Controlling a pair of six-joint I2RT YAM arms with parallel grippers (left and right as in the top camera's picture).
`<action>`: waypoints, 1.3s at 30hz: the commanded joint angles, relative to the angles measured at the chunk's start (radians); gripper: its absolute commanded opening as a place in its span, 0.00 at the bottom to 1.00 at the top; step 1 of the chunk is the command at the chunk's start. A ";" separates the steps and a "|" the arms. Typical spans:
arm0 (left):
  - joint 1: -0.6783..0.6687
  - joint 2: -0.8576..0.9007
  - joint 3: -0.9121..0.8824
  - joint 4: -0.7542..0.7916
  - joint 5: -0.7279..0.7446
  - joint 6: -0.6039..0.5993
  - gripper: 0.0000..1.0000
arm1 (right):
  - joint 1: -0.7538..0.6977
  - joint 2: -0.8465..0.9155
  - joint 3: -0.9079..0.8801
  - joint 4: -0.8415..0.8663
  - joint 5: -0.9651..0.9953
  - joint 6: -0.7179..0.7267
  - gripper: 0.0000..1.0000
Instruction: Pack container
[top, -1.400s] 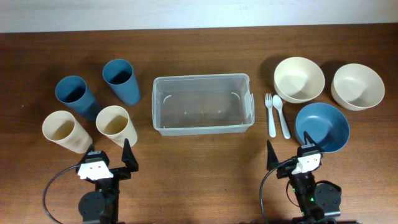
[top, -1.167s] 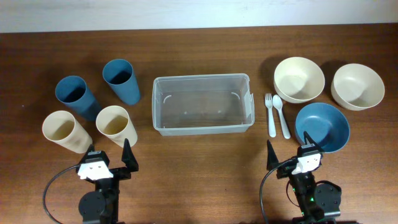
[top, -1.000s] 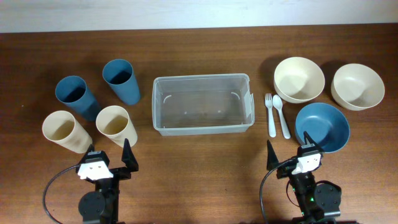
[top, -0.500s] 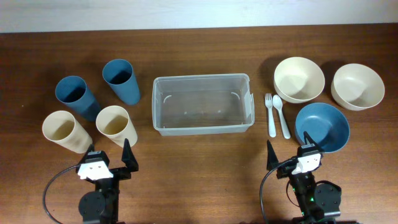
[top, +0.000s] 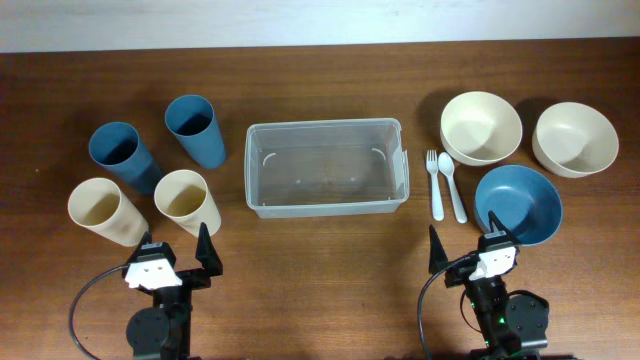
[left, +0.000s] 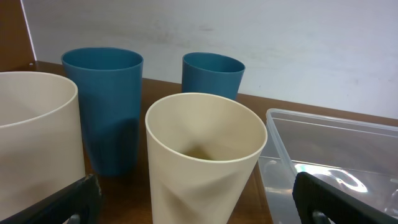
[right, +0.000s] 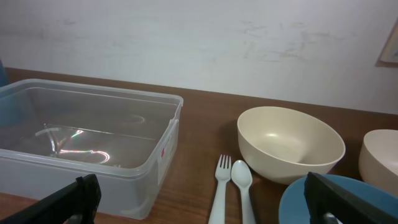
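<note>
The clear rectangular container (top: 326, 125) sits empty in the middle of the table. My left gripper (top: 177, 244) stands open near the front edge, just short of a cream cup (top: 185, 200). In the left wrist view that cream cup (left: 202, 155) fills the gap between the wide-apart fingers (left: 68, 202), untouched. My right gripper (top: 466, 245) is open too, in front of a white fork (top: 434, 185) and spoon (top: 452, 188). The right wrist view has the container (right: 93, 90) at the left and the fork (right: 219, 193) ahead.
Two blue cups (top: 118, 150) (top: 195, 128) and a second cream cup (top: 100, 208) stand left of the container. At the right are two cream bowls (top: 481, 127) (top: 575, 138) and a blue bowl (top: 518, 205), which is close to the right gripper.
</note>
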 joint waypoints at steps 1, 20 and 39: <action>0.003 -0.008 -0.004 -0.002 0.008 0.016 1.00 | -0.006 -0.008 -0.005 -0.005 -0.003 0.000 0.99; 0.002 0.001 0.076 0.057 0.425 0.016 0.99 | -0.006 -0.008 -0.005 -0.005 -0.003 0.000 0.99; -0.006 0.982 1.281 -0.790 0.487 0.264 0.99 | -0.006 -0.008 -0.005 -0.005 -0.003 0.000 0.99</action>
